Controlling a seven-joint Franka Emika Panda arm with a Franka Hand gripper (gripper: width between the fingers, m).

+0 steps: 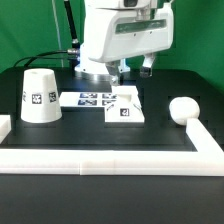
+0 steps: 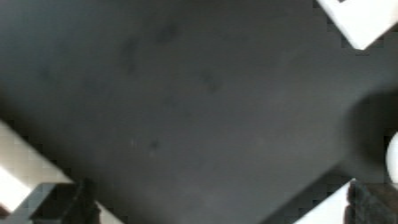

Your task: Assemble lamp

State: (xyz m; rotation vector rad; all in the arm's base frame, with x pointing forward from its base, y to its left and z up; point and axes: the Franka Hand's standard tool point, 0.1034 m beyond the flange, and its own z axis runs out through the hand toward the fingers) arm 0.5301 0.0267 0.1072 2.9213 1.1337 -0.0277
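Behind one rail (image 1: 110, 158) sit one shade (image 1: 38, 96), one base (image 1: 125, 108), one bulb (image 1: 183, 109); end effector (image 1: 134, 71) spread, empty.

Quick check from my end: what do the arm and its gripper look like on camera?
The arm's end is a bulky, glossy white housing with rounded corners and a grey inset panel. The gripper has two short pale fingers. Thin black cables run behind it. No readable markings.
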